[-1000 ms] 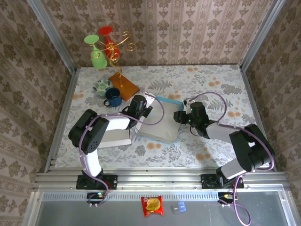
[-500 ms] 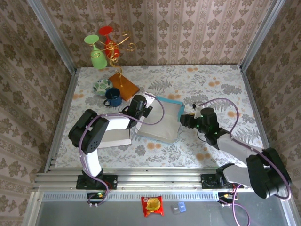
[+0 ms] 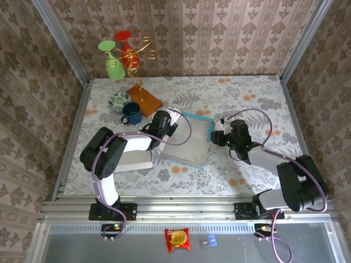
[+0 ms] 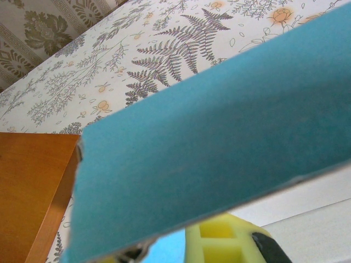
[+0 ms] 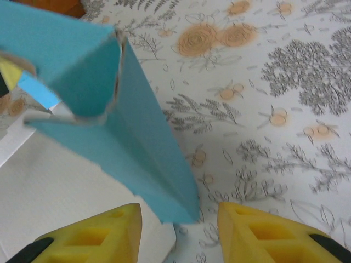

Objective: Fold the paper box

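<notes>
The paper box (image 3: 184,143) lies at the middle of the surface (image 3: 247,93), between the two arms, with its pale base flat and its teal far wall raised. The left end effector (image 3: 163,121) is clamped on the far-left corner of that wall. In the left wrist view the teal panel is seen pressed against a yellow finger (image 4: 225,244). The right end effector (image 5: 180,227) is held partly wide at the box's right edge. The end of the teal side flap lies ahead of the gap between its fingers and, as far as can be judged, is touched by neither.

The gravest risk is judged to be to the whole box: it could be dragged or swivelled across the surface, or torn, if it were pulled from the right while pinned at the left. Next, the wall could be creased off its fold line if it were pinched at the corner alone. It could also spring back flat if the left hold slipped. Least, the blue mug (image 3: 131,113) just left of the left end effector could be knocked by a sideways sweep.

By count:
- one surface
- two arms
- one paper box
- one white sheet (image 3: 137,160)
- one wooden board (image 3: 147,100)
- one wire stand (image 3: 140,52)
- one green glass (image 3: 112,64)
- one red glass (image 3: 124,39)
- one blue mug
- one bowl (image 3: 117,99)
- one snack packet (image 3: 176,239)
</notes>
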`<action>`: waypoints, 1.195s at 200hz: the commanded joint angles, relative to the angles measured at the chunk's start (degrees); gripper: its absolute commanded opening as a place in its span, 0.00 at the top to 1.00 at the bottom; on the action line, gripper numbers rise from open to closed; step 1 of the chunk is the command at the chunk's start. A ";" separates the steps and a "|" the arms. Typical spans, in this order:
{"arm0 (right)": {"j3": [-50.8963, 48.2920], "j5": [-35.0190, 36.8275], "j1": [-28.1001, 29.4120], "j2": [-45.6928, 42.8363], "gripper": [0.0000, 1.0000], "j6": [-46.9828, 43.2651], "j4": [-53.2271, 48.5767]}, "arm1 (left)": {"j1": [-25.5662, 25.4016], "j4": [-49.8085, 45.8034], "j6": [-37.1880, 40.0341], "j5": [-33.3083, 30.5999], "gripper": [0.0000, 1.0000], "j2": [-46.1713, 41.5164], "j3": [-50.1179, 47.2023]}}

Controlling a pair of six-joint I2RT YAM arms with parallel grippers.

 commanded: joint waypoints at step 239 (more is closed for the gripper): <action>21.41 32.45 13.92 19.60 0.95 4.41 -11.38 | -1.41 -7.35 2.77 -0.06 1.00 3.60 3.53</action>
